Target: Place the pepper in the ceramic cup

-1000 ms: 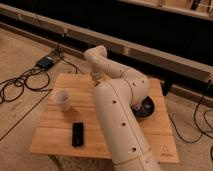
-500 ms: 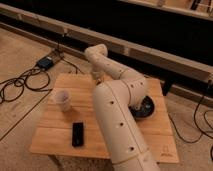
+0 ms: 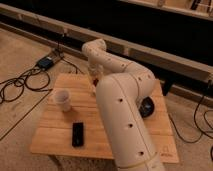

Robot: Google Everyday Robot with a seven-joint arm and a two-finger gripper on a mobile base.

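Observation:
The white ceramic cup stands upright on the left part of the wooden table. My gripper hangs from the white arm over the table's back middle, to the right of the cup and behind it. A small dark-red bit, apparently the pepper, shows at the gripper, above the table. The arm hides most of the table's right half.
A black flat rectangular object lies near the table's front left. A black bowl sits at the right, partly hidden by the arm. Cables and a power box lie on the floor to the left. A dark wall runs behind.

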